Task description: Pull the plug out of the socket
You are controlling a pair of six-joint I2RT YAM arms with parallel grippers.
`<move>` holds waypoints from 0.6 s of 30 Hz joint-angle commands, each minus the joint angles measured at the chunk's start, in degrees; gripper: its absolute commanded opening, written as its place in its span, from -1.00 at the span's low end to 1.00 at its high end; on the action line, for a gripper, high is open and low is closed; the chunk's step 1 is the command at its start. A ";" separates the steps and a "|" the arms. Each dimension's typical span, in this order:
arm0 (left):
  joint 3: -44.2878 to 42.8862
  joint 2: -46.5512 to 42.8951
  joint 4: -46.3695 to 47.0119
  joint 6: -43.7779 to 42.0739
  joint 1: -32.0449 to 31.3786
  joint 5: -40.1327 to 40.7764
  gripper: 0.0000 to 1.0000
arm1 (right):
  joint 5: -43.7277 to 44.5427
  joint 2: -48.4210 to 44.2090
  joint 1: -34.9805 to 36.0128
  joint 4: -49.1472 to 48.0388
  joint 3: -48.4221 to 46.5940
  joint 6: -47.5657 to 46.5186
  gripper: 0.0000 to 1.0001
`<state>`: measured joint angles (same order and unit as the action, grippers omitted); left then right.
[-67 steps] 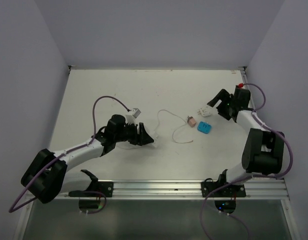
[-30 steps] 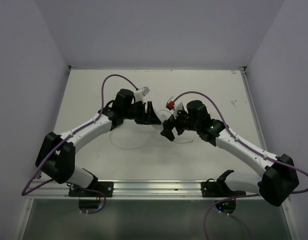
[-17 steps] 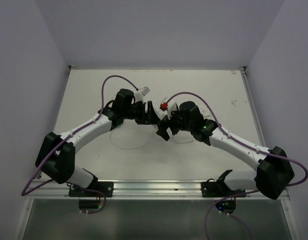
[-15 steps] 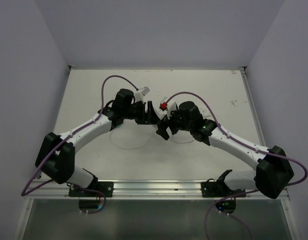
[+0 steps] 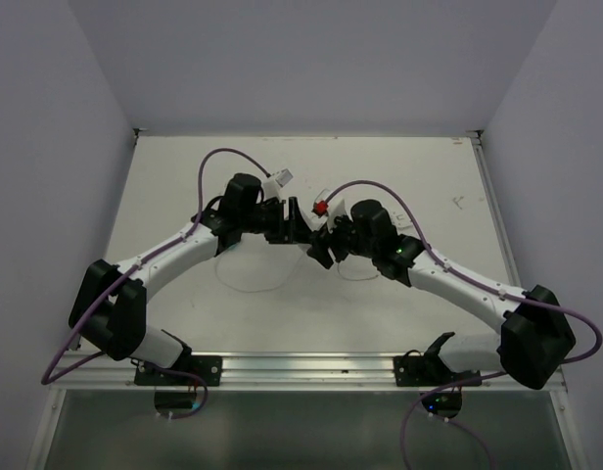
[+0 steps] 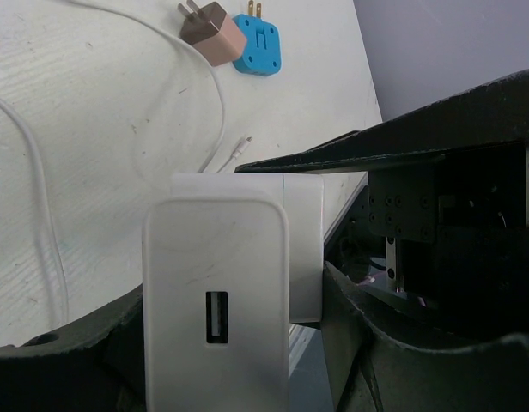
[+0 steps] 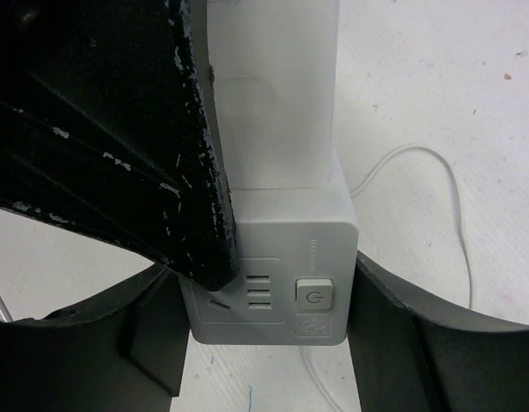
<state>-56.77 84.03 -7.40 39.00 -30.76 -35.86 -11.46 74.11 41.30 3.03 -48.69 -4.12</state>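
White tabletop (image 5: 419, 176) is being enclosed by lilac walls on three sides. Nearest the camera, the two arm bases are being partly cut off by the rail (image 5: 311, 367) at the table's edge.

Farther in, near the table's middle, the socket (image 7: 273, 266), a white block with a power button, is being clamped at its sides by the right gripper (image 7: 269, 313). Its fingers are being held only as far apart as the block is wide.

Set against the socket, the plug (image 6: 215, 318), a white charger with a USB port, is being gripped between the close-set fingers of the left gripper (image 6: 220, 300). No gap is being shown between plug and socket. The prongs are being hidden, so how deep they sit cannot be told.

From above, both are being almost wholly covered by the black grippers. In the right wrist view, the socket's slotted face is being partly blocked by one left finger (image 7: 161, 146).

Beside the socket, a thin white cable (image 6: 221, 103) is being left in loops on the table. Beyond the socket, a brown charger (image 6: 213, 23) and a blue adapter (image 6: 257, 45) are being seen just beside each other. From above, they are being hidden by the right arm (image 5: 448, 279).
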 commanded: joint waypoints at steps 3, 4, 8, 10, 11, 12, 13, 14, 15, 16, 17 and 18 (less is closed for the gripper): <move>-3.69 -2.82 4.85 2.22 0.62 -3.43 -1.00 | 2.32 -2.47 0.19 -0.39 2.98 -1.33 -0.79; -3.87 -2.82 4.68 2.30 0.70 -3.26 -1.00 | 2.67 -2.74 0.19 -0.22 3.59 -1.59 -0.91; -4.48 -2.91 4.15 2.66 2.28 -3.17 -0.65 | 3.29 -4.06 0.10 0.75 4.65 -1.94 -1.00; -4.66 -2.99 4.15 2.92 2.81 -3.25 -0.52 | 3.12 -4.58 0.19 1.02 4.83 -2.12 -1.00; -4.84 -2.99 4.15 3.01 3.25 -3.26 -0.35 | 3.03 -4.67 0.19 1.02 4.92 -2.03 -1.00; -4.92 -2.99 4.15 3.01 3.43 -3.34 -0.26 | 3.03 -4.67 0.19 1.02 5.00 -2.12 -1.00; -5.01 -2.99 4.15 2.92 3.60 -3.43 -0.17 | 2.85 -4.59 0.19 1.02 5.09 -2.03 -1.00; -5.10 -2.99 4.15 2.92 3.78 -3.52 -0.01 | 2.85 -4.41 0.19 0.93 5.09 -2.03 -1.00; -5.10 -2.91 4.15 2.83 3.96 -3.43 0.07 | 2.50 -4.23 0.19 0.93 5.09 -2.03 -1.00; -5.10 -3.08 4.15 2.92 4.04 -3.52 0.15 | 2.24 -3.97 0.19 0.93 5.01 -2.03 -1.00; -5.10 -3.17 4.06 2.92 4.22 -3.52 0.32 | 2.15 -3.88 0.19 0.93 4.92 -2.12 -1.00; -5.10 -3.26 4.06 2.92 4.31 -3.43 0.39 | 1.80 -3.88 0.19 0.93 4.92 -2.03 -1.00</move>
<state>-57.76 84.03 -7.97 41.36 -29.21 -38.89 -10.20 70.63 41.74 -1.21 -45.41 -4.67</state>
